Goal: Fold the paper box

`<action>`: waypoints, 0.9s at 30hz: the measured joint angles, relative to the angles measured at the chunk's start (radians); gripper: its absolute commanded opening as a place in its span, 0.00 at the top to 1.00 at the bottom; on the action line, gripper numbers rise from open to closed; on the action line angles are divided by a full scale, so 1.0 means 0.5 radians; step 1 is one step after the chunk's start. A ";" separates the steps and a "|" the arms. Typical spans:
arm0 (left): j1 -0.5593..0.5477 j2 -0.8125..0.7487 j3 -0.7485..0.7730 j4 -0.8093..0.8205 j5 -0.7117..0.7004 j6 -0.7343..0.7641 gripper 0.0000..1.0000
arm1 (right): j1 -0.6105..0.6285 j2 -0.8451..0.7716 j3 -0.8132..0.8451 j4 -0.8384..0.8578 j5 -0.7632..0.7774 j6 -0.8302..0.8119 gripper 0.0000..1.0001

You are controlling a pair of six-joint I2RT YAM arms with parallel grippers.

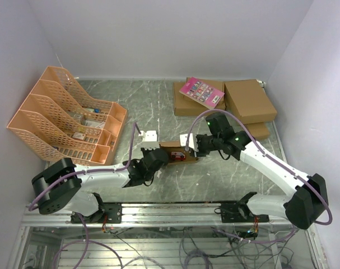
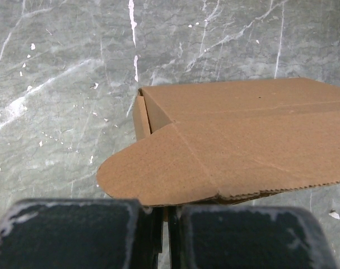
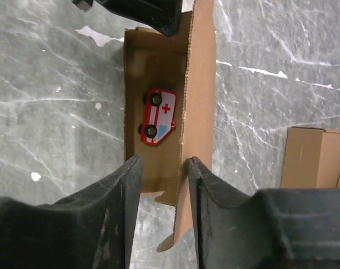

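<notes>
The paper box, a small oblong of plain brown thin cardboard with creased flaps, lies on the grey marbled surface to the right of the peach plastic file rack, about level with the rack's near end. Its tray is open at the top, and a small red-and-white toy ambulance rests on the floor inside.

The left fingers are pressed together at the end of the box facing the rack, and a sliver of cardboard shows in the slit between them. They seem to be pinching the edge just under a rounded tuck flap. The right fingers work the end away from the rack. They stand partly apart, astride an upright side panel, with a gap visibly wider than the card, so nothing is clamped there.

Several things could go wrong from here:
- **Sliding or turning:** the left hold is only a thin edge. A sideways push from the right fingers could turn or slide the light box on the smooth surface.
- **Creasing:** closing hard on the standing panel away from its crease may buckle it.
- **Missed tuck:** the rounded flap could end up outside the wall rather than tucked inside.
- **Jammed fold:** a jolt might roll the ambulance under a fold and stop it from seating.
</notes>
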 measured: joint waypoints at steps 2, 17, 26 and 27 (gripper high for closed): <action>0.000 0.005 0.000 0.000 0.001 0.000 0.93 | 0.021 0.042 0.000 0.044 0.074 -0.004 0.77; 0.001 0.017 0.002 -0.011 0.030 0.003 0.76 | 0.056 0.067 0.003 0.136 0.214 -0.008 1.00; -0.002 -0.245 -0.069 -0.106 0.256 -0.031 0.54 | 0.056 0.069 -0.002 0.135 0.215 -0.005 1.00; -0.002 -0.303 -0.085 -0.116 0.296 -0.030 0.52 | 0.056 0.070 -0.005 0.136 0.215 -0.005 1.00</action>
